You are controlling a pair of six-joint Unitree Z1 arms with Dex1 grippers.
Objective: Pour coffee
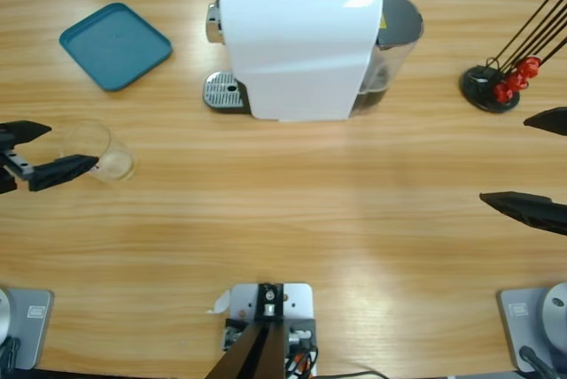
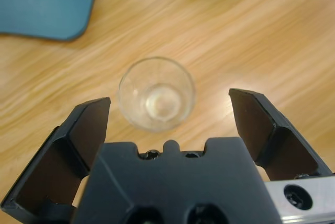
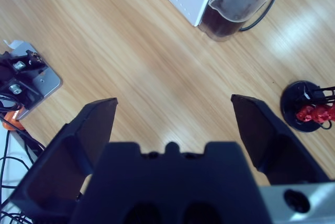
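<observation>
- Wooden table (image 1: pixel 292 220), long, bearing everything
- White coffee machine (image 1: pixel 297 42) at the far middle, its water tank (image 3: pixel 241 4) at its right end
- Blue tray (image 1: pixel 115 44) at the far left
- Capsule rack (image 1: pixel 496 82) at the far right
- Right gripper (image 1: pixel 532 162), wide open over bare wood
- Left gripper (image 1: pixel 40 150), wide open short of the glass (image 2: pixel 157 100), not touching it
- Glass stands upright near the left edge, no coffee visible in it
</observation>
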